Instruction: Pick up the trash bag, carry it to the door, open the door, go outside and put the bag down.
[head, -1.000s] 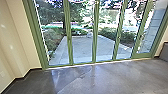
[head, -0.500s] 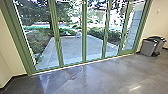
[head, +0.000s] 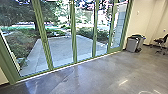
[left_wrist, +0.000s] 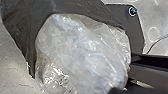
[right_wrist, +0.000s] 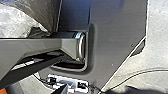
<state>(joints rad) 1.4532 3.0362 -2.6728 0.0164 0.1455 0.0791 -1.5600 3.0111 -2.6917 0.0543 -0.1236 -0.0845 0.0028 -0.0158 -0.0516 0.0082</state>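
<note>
Trash bag (left_wrist: 82, 50) and left end effector (left_wrist: 119, 90) showed close together in the left wrist view, though whether that end effector was clenched on the plastic or released, I cannot tell. The bag bulged, crinkled and pale, with bright glints, and dark creased plastic ran around part of it. Its pale side and some of the dark plastic also showed at the edge of the right wrist view, near the robot's dark plate. The right end effector (right_wrist: 63, 89) was in front of a small white part (right_wrist: 68, 81) with black fittings; its state I cannot tell either. A thin black cable (right_wrist: 140, 71) curved over the pale floor beside the plate. Ahead of the robot, a shiny grey floor (head: 100, 77) reached a row of tall glass panels in green frames (head: 74, 37). Beyond the glass lay paving (head: 62, 47) with bushes (head: 18, 42) along it and trees behind. Near the panels' far end stood a grey bin (head: 131, 44), and a dark chair (head: 160, 41) stood farther right.
</note>
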